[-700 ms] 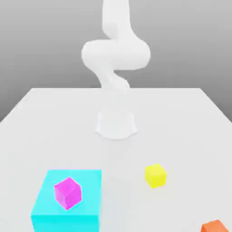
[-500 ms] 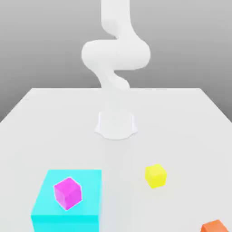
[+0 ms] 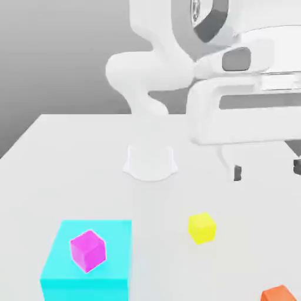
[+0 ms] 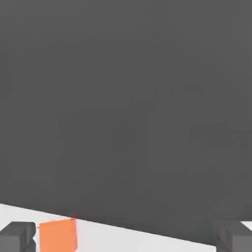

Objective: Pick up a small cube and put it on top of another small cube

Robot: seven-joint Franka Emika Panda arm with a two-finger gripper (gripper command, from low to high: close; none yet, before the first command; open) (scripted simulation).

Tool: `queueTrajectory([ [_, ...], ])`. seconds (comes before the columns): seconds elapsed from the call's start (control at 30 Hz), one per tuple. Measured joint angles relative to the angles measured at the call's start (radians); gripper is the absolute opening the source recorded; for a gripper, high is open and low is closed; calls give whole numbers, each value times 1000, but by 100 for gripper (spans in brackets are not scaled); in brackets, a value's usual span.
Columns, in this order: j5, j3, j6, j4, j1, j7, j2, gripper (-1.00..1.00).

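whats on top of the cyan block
The magenta cube sits on top of the cyan block; the patch of the block's top directly beneath the cube is covered and can't be seen.

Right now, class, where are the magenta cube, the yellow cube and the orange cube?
Magenta cube point(image 3: 88, 251), exterior view: its side faces.
Yellow cube point(image 3: 202, 228), exterior view: its middle.
Orange cube point(image 4: 56, 237), hand view: its broad face.
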Motion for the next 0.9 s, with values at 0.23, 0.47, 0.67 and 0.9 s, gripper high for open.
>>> queueTrajectory([
  [0.23,-54,13,55,35,63,57,257,0],
  [0.47,-108,-16,171,81,130,105,512,0],
  [0.67,-113,-23,191,87,136,109,537,-100],
  [0.9,-61,-6,84,40,93,84,381,-100],
])
